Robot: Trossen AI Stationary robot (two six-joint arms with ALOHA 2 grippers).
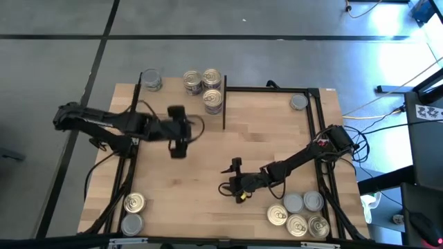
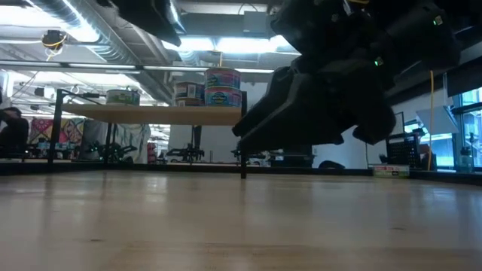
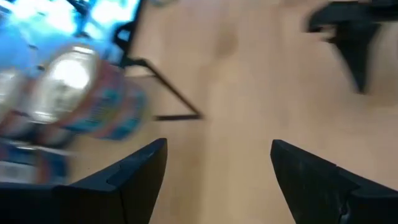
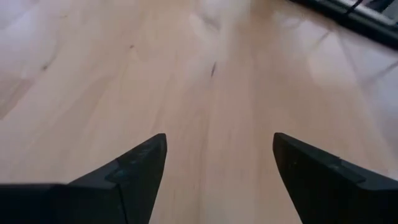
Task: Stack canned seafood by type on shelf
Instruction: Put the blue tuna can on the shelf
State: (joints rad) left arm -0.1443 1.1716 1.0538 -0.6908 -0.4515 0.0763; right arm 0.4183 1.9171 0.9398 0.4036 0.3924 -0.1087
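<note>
Gold-topped tins (image 1: 297,219) cluster at the worktop (image 1: 201,152) corner just beside the right claw (image 1: 232,178), which is wide open and empty; reaching in risks knocking neighbours. Left claw (image 1: 178,131), open and empty, hovers near the shelf (image 2: 162,114) stack (image 1: 208,84); a careless swing could topple it.

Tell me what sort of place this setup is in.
Probably a robotics lab or workshop: exposed ceiling ducts and strip lights overhead, a bare grey floor, and loose cables beside the wooden table.
</note>
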